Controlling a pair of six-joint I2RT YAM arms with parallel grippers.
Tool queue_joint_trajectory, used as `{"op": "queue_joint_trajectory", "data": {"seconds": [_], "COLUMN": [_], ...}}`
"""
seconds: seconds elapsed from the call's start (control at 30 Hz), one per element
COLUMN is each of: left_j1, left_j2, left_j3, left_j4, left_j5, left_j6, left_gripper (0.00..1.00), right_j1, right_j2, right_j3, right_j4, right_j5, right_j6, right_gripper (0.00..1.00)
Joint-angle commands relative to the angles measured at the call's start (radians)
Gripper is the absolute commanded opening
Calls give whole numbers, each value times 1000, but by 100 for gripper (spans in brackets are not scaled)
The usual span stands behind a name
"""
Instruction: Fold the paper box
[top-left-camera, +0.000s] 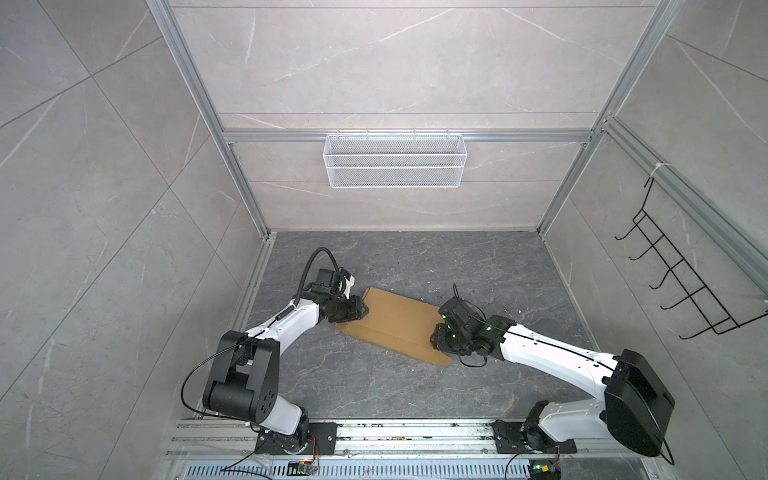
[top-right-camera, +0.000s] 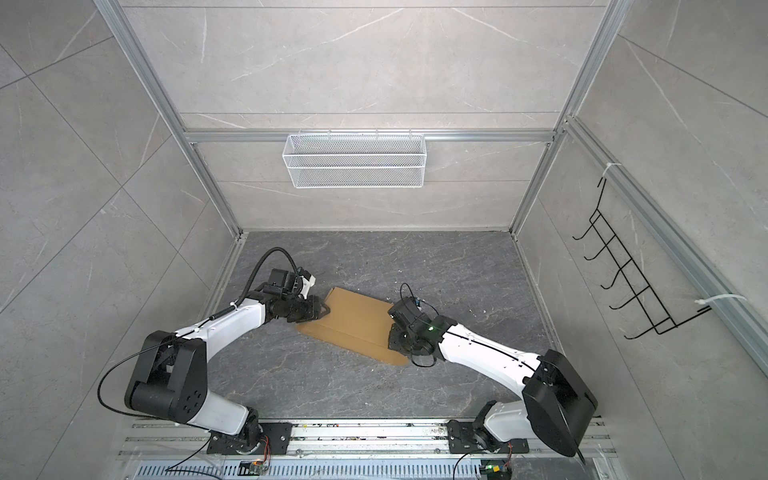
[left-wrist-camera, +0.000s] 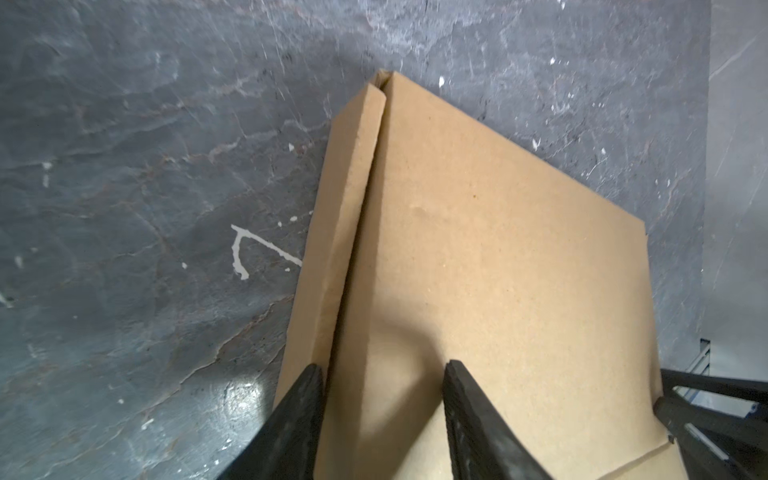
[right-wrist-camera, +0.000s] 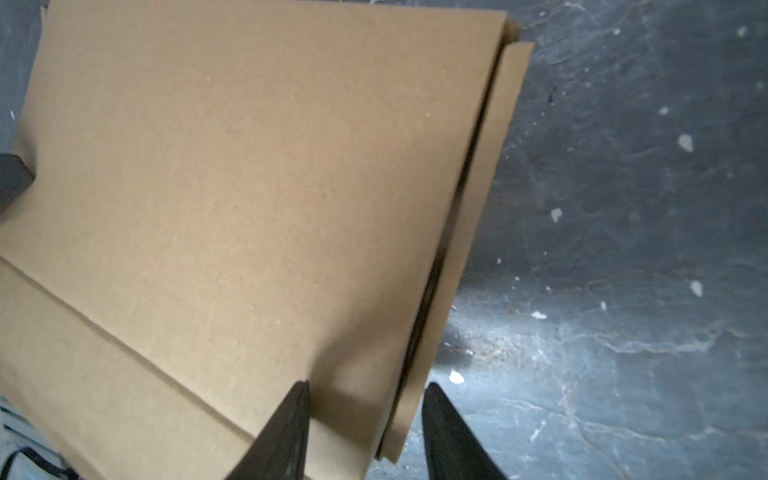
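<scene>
**Ana:** The paper box (top-left-camera: 395, 324) lies near the middle of the dark stone-look table (top-left-camera: 415, 257), skewed, right between the two arms.

**Ben:** And both claws are on the scene. The left gripper (top-left-camera: 365, 310) is at the box's left end, the right gripper (top-left-camera: 435, 338) at its right end.

**Ana:** From the wrist, the left gripper (left-wrist-camera: 382, 370) has its jaws partway apart, straddling the seam where the side wall meets the top panel. One finger (left-wrist-camera: 297, 415) hugs the outside of that wall and the other sits over the panel. There's no squeeze to be seen.

**Ben:** Much the same opposite. The right gripper (right-wrist-camera: 368, 386) stands partway open across the box's edge, one finger above the top panel and the other outside the side flap, with bare table showing between. It has hold of nothing.

**Ana:** The top panel is down flat, and a front flap (top-left-camera: 434, 358) lies on the table toward the arm bases.

**Ben:** The wire basket (top-left-camera: 395, 160) hangs on the back wall, well apart from the box.
</scene>
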Motion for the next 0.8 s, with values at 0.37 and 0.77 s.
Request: {"op": "queue_joint_trajectory", "data": {"seconds": [0.37, 0.77], "left_j1": [-22, -30], "left_j2": [-74, -116], "left_j3": [-107, 3], "left_j4": [28, -147], "left_j5": [-45, -156], "left_j6": [-65, -10], "left_gripper": [35, 42], "right_j1": [-41, -59], "right_j2": [72, -5], "right_j3": [-29, 54], "right_j4": [32, -134], "right_j5": [-21, 5], "right_j6": [-58, -160], "right_gripper": [26, 49]}}
